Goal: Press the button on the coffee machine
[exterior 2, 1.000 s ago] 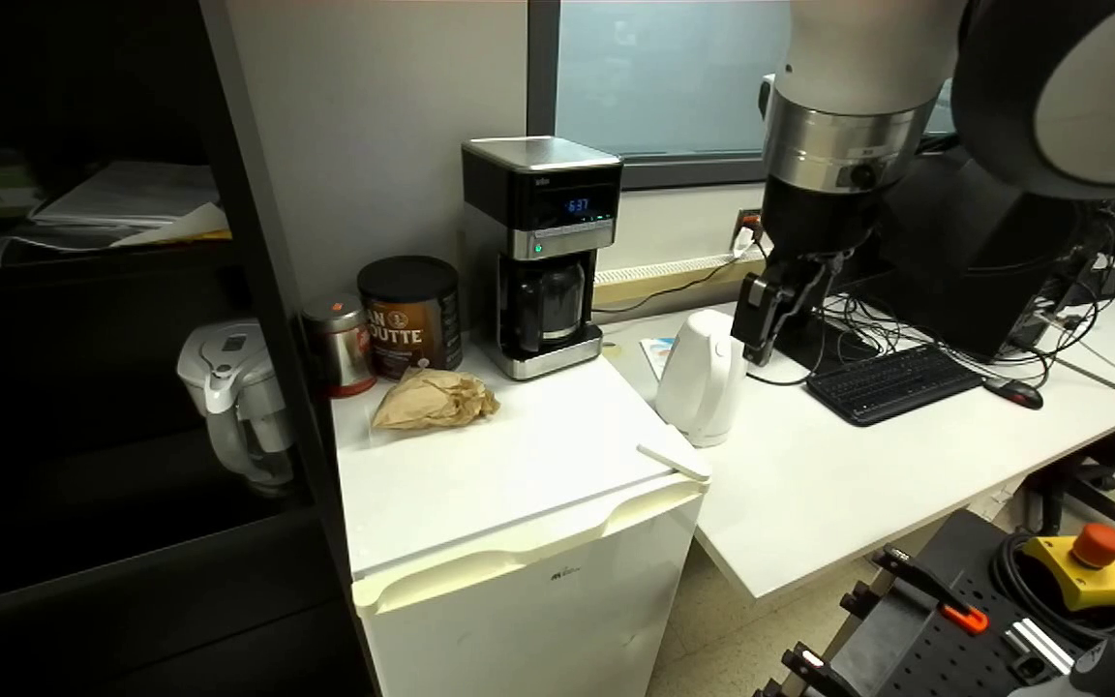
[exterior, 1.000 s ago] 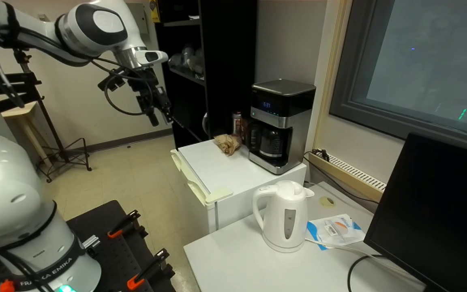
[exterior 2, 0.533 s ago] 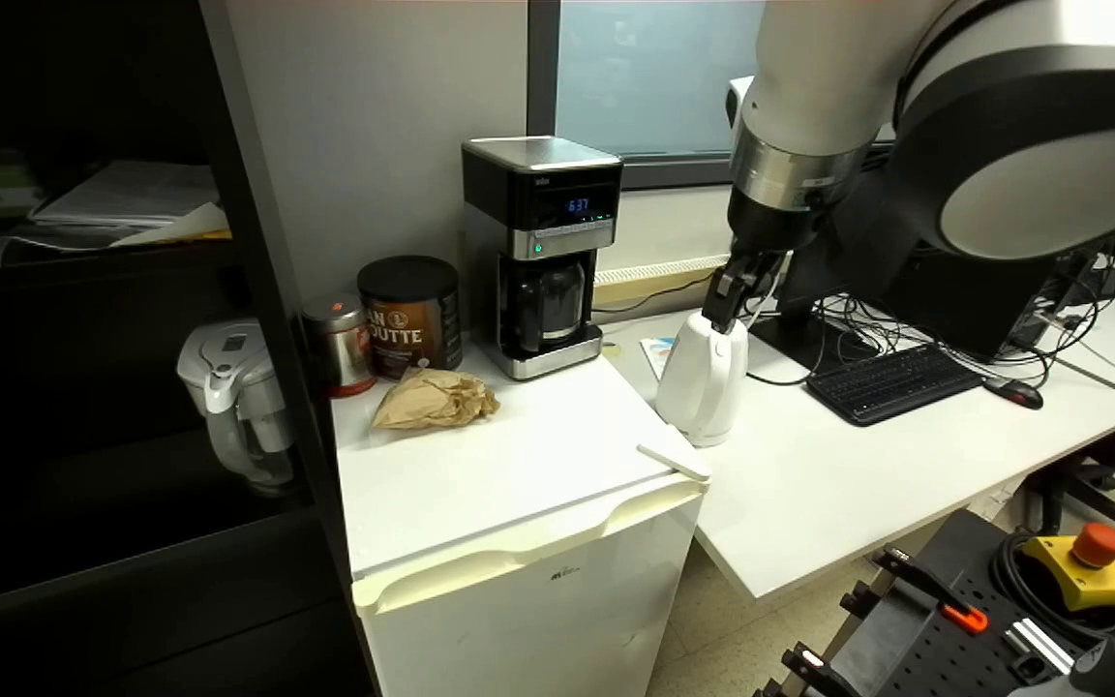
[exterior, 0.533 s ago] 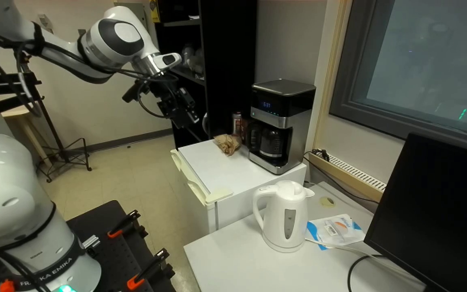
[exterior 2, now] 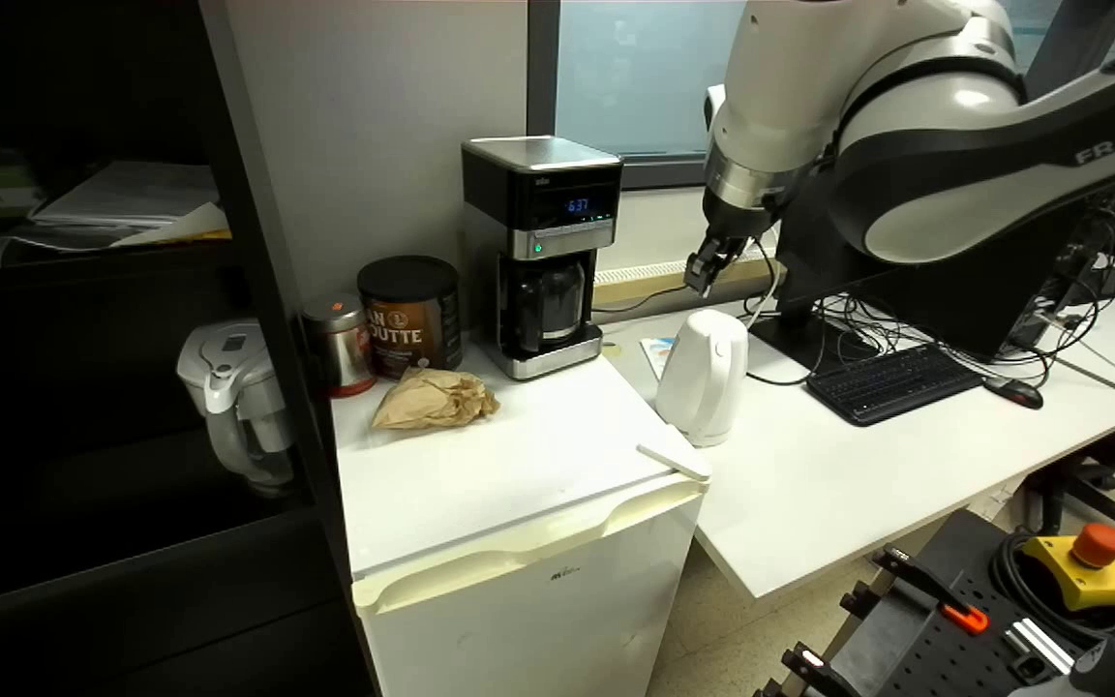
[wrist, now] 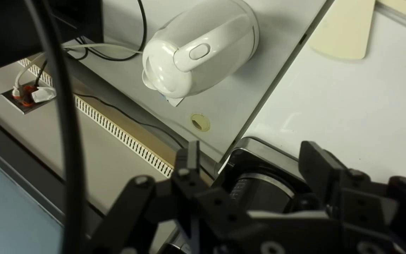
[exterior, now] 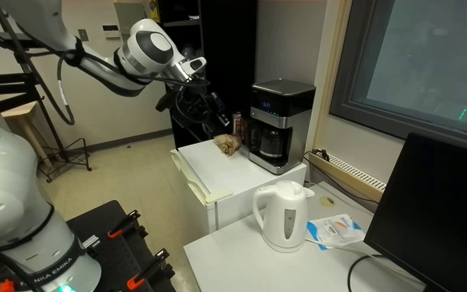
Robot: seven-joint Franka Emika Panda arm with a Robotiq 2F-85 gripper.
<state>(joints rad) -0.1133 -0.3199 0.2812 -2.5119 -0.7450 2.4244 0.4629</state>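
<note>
**Robot gripper (wrist: 251,150) with parted fingers (wrist: 193,155), apart from a coffee machine (exterior: 282,121)**

In an exterior view, a white robot arm (exterior: 150,50) extends from the picture's left, its gripper angled downward. To the right, with a gap between, the black and silver coffee machine stands upright on a white mini fridge (exterior: 225,170), a dark carafe (exterior: 271,142) in its recess. A crumpled paper bag (exterior: 228,144) lies near it. A white kettle (exterior: 276,221) stands upright on a lower white desk (exterior: 233,259), near a black monitor (exterior: 436,211).

In an exterior view, the machine's display (exterior 2: 577,205) reads 6:37 in blue; a small green light (exterior 2: 538,248) glows below it. A brown coffee tin (exterior 2: 407,329) and a metal canister (exterior 2: 343,344) stand beside the machine. The gripper appears above the kettle; its depth cannot be judged. A keyboard (exterior 2: 891,385) and mouse (exterior 2: 1014,393) lie on the desk.

In the wrist view, the fingers are released, a wide gap between them. Through it show the machine's base and part of the carafe. The kettle, seen from above, is near the top.
</note>
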